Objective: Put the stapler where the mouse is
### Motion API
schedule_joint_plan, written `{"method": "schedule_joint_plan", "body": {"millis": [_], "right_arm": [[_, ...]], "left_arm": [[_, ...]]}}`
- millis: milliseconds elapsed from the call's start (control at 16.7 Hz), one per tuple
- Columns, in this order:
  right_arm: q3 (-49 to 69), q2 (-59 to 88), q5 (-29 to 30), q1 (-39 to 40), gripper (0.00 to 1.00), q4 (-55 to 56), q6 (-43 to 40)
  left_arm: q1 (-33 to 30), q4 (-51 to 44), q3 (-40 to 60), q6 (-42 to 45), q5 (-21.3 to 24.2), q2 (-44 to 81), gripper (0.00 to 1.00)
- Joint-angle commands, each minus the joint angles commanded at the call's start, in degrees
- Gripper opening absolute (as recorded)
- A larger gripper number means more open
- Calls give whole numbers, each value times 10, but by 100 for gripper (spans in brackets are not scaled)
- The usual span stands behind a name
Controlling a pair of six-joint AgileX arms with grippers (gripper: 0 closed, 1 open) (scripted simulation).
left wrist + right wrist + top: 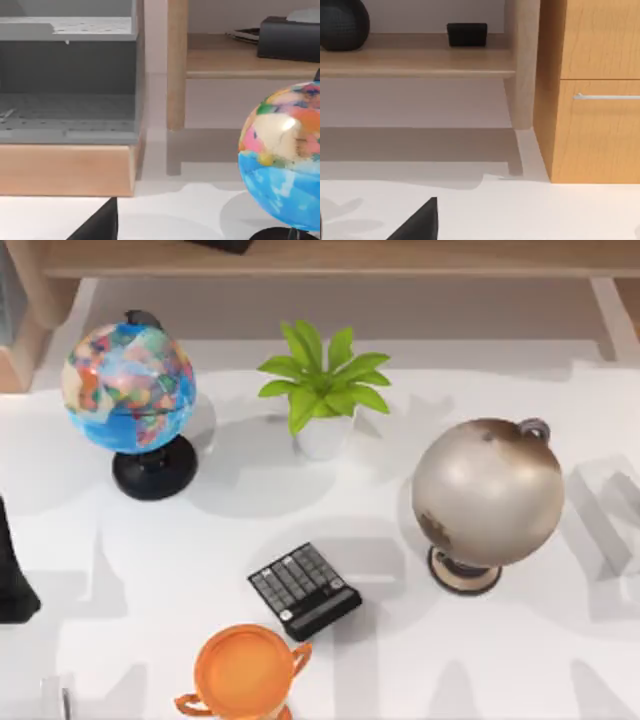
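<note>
I cannot make out the stapler for certain. The nearest candidate is a small black block [466, 34] standing on the wooden shelf [415, 62] at the far side of the scene. To the left of it on that shelf, well apart, sits a dark rounded thing [340, 25], which may be the mouse, though I cannot tell.

On the white tabletop [120, 570] a calculator [304, 590] lies at a slant near the middle. Just nearer than it, at the near edge, stands an orange cup with handles [243, 672]. A grey globe [487, 498] stands to the right of the calculator. A potted green plant [322, 390] stands farther back in the middle. A colourful globe [128, 390] on a black foot stands far left.

The left arm [12, 585] sits at the left edge of the tabletop, near the colourful globe. A dark wedge of the right arm [417, 222] shows low over the tabletop, facing the shelf and a wooden cabinet [592, 90]. Whether either arm's jaws are open or closed I cannot tell.
</note>
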Motion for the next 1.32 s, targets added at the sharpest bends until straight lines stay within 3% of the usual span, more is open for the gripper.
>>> {"method": "schedule_joint_plan", "body": {"millis": [360, 1080, 1320], "right_arm": [[0, 0, 0, 0, 100, 0, 0], [0, 0, 0, 0, 100, 0, 0], [0, 0, 0, 0, 100, 0, 0]], "left_arm": [[-25, -61, 43, -44, 0, 63, 100], [-164, -480, 284, -294, -1, 551, 100], [-197, -572, 341, -353, -1, 651, 100]]}}
